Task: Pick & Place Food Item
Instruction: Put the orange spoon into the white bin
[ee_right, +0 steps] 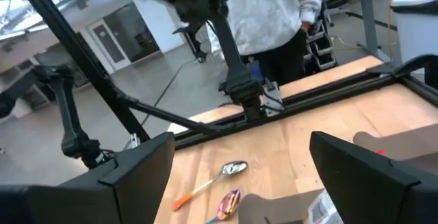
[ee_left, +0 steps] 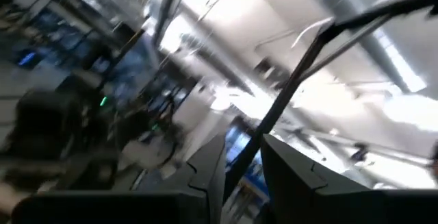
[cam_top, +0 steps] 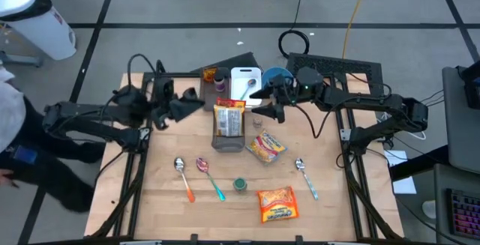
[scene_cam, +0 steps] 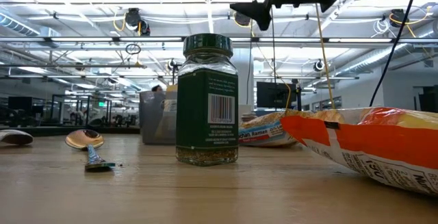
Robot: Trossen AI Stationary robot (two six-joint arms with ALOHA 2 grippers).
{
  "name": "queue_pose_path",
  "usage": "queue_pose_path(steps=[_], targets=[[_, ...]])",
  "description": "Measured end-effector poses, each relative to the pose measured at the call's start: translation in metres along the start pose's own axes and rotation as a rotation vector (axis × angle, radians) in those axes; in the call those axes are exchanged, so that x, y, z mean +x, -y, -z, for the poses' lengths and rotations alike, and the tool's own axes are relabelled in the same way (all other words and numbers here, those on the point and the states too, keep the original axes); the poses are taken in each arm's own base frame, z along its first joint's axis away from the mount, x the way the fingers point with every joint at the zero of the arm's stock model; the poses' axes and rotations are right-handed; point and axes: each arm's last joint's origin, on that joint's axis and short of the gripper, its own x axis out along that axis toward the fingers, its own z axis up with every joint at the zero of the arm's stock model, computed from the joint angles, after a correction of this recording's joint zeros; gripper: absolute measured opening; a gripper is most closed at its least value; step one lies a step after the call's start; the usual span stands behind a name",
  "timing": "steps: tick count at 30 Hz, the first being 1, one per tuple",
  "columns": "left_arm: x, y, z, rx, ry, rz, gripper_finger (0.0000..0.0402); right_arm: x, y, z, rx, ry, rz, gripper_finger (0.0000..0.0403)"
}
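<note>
A grey bin (cam_top: 217,143) stands mid-table with a food packet (cam_top: 229,118) inside. A yellow-red noodle packet (cam_top: 265,146) lies flat beside it, and an orange snack bag (cam_top: 277,204) lies flat near the front edge. My left gripper (cam_top: 189,104) hangs above the table left of the bin, tilted upward. Its fingers (ee_left: 205,172) stand a narrow gap apart with nothing between them. My right gripper (cam_top: 264,100) hovers level just beyond the bin's far right corner. In the right wrist view my right gripper (ee_right: 253,176) is wide open and holds nothing.
A green-lidded spice jar (cam_top: 240,184) stands upright near the front. Three spoons (cam_top: 184,176) (cam_top: 210,176) (cam_top: 306,177) lie around it. A white board (cam_top: 245,82), blue bowl (cam_top: 276,76) and bottle (cam_top: 220,76) sit at the far edge. A person (ee_right: 274,11) stands beyond the table's left side.
</note>
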Motion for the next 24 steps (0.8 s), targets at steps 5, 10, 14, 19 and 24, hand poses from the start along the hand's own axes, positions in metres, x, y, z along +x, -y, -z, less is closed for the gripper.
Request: queue_pose_path(steps=[5, 10, 14, 19, 24], targets=[[-0.014, 0.008, 0.015, 0.016, -0.106, -0.198, 0.0099, 0.0, -0.002, -0.005, 0.014, 0.049, -0.019, 0.0297], [-0.036, 0.008, 0.018, -0.02, -0.241, -0.346, 0.0099, 0.0, -0.003, -0.007, 0.056, 0.062, -0.028, 0.0257], [-0.055, 0.005, 0.023, -0.068, -0.362, -0.471, 0.0099, 0.0, -0.002, -0.005, 0.08, 0.043, -0.02, 0.0235], [-0.072, -0.003, 0.034, -0.078, -0.523, -0.613, 0.0099, 0.0, -0.002, -0.004, 0.085, 0.036, -0.014, 0.0225], [-0.086, -0.01, 0.044, -0.067, -0.671, -0.735, 0.0099, 0.0, 0.001, -0.001, 0.102, 0.03, 0.047, 0.0227]])
